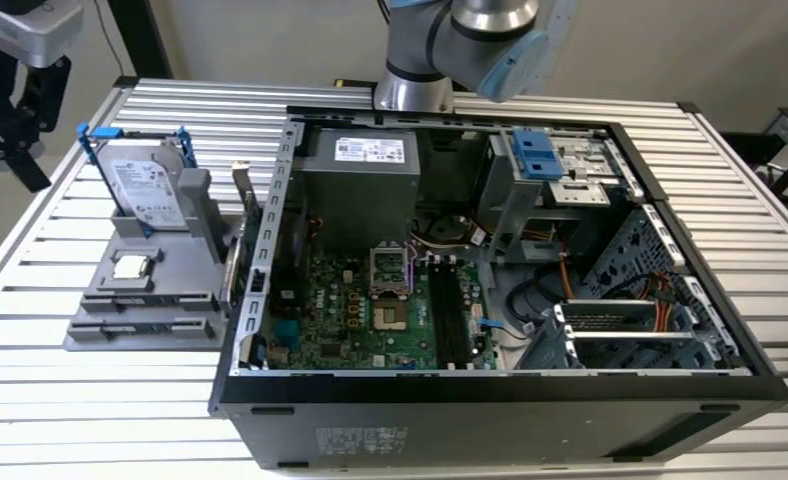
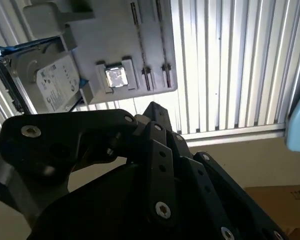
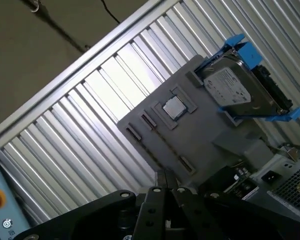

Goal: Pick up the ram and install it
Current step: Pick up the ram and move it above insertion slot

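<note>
My gripper point(image 1: 27, 170) hangs high off the table's edge at the exterior view's left, away from the grey parts holder point(image 1: 107, 315). In both wrist views its black fingers point(image 3: 165, 180) point(image 2: 152, 112) meet at the tips with nothing between them, so it is shut and empty. The holder's two long grooves point(image 3: 160, 145) each hold a thin ram stick on edge. The open computer case point(image 1: 501, 385) lies on its side with the motherboard point(image 1: 354, 310) exposed. I cannot tell whether its long dark memory slots point(image 1: 442, 312) hold any ram.
On the holder a silver hard drive with blue rails point(image 1: 147, 185) stands upright, and a small square processor chip point(image 1: 133, 266) lies flat. The slatted metal table point(image 1: 87, 410) carries everything. The arm's base point(image 1: 414, 90) sits behind the case.
</note>
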Robot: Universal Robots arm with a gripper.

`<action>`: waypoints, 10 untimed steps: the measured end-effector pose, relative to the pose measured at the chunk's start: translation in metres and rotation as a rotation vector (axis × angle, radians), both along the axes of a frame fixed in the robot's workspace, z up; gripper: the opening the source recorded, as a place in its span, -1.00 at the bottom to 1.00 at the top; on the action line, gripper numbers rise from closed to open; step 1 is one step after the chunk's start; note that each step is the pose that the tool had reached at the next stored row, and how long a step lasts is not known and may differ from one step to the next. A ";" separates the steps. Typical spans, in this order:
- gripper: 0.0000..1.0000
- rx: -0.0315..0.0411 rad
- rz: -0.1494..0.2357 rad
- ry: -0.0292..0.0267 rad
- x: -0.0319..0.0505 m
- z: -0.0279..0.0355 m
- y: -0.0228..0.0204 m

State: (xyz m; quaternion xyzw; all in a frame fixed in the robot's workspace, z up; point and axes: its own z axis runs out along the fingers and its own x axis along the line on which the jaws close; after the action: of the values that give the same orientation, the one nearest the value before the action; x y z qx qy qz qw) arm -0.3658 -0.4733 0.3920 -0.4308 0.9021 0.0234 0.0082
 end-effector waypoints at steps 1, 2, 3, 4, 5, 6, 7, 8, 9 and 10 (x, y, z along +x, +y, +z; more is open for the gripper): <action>-1.00 0.0000 0.018 -0.0011 0.0000 0.0000 0.0000; -1.00 0.0000 0.036 -0.0022 0.0000 0.0000 0.0000; -1.00 0.0000 0.055 -0.0033 0.0000 0.0000 0.0000; -1.00 -0.0001 0.073 -0.0044 0.0000 0.0000 0.0000; -1.00 0.0000 0.092 -0.0055 0.0000 0.0000 0.0000; -1.00 -0.0001 0.109 -0.0065 0.0000 0.0000 0.0000; -1.00 0.0000 0.127 -0.0076 0.0000 0.0000 0.0000; -1.00 0.0000 0.146 -0.0088 0.0000 0.0000 0.0000; -1.00 -0.0001 0.163 -0.0100 0.0000 0.0000 0.0000; -1.00 0.0000 0.183 -0.0113 0.0000 -0.0001 0.0000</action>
State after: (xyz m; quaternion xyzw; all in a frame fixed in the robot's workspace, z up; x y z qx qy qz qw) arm -0.3658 -0.4734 0.3919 -0.5117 0.8588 0.0216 0.0112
